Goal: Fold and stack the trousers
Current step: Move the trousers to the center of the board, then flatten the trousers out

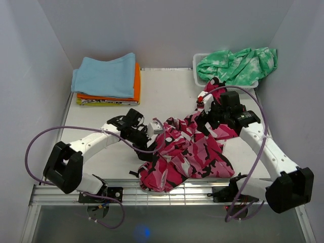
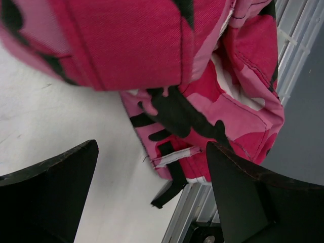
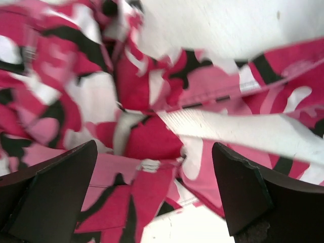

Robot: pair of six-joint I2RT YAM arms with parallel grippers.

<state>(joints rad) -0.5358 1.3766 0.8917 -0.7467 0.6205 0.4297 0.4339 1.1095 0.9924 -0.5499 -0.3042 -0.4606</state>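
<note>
The pink camouflage trousers lie crumpled in a heap at the table's front centre, one part reaching up towards the bin. My left gripper is open at the heap's left edge; in the left wrist view its black fingers stand wide apart over the table, with a hem and a black strap of the trousers between them. My right gripper is open above the heap's upper right part; the right wrist view shows its fingers spread over bunched trousers, holding nothing.
A stack of folded light blue, orange and yellow clothes lies at the back left. A white bin at the back right holds a green-and-white tie-dye garment. A metal rail runs along the near edge. Walls close three sides.
</note>
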